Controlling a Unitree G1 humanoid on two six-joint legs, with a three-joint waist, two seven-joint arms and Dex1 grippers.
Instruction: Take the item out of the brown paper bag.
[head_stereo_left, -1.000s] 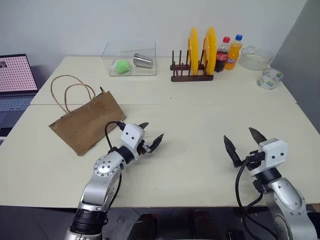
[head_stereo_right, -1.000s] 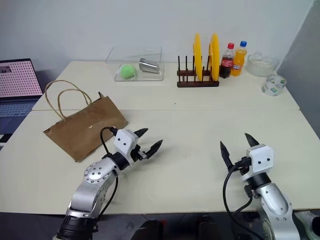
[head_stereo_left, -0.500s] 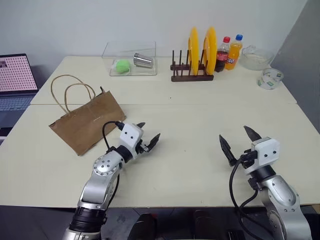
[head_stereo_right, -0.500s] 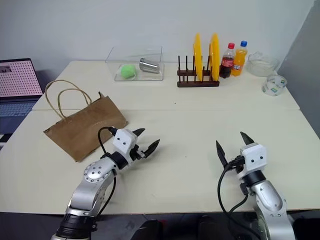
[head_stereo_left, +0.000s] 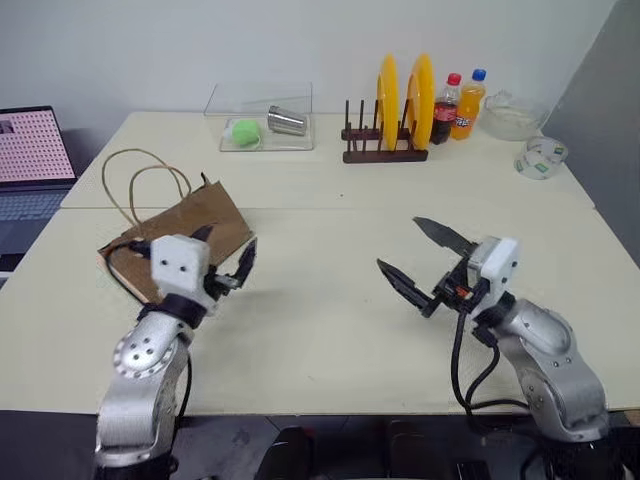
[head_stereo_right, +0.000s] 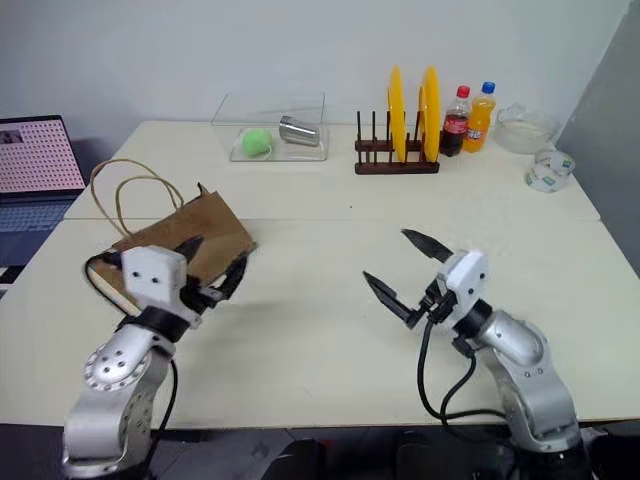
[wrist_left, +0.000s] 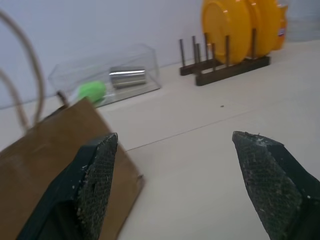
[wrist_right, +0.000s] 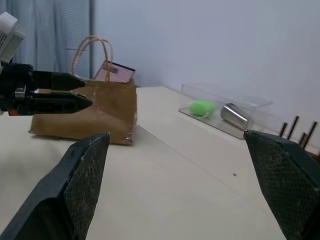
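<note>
Brown creased paper bag (head_stereo_left: 190, 225) stands upright just behind left gripper (head_stereo_left: 222, 263) — spread wide, empty; right gripper (head_stereo_left: 420, 262) also wide, well apart.

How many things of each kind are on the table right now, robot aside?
Paper bag: 1
Clear tray: 1
Green ball: 1
Metal cup: 1
Plate rack: 1
Yellow plates: 2
Bottles: 2
Glass bowl: 1
Tape roll: 1
Total: 11
</note>
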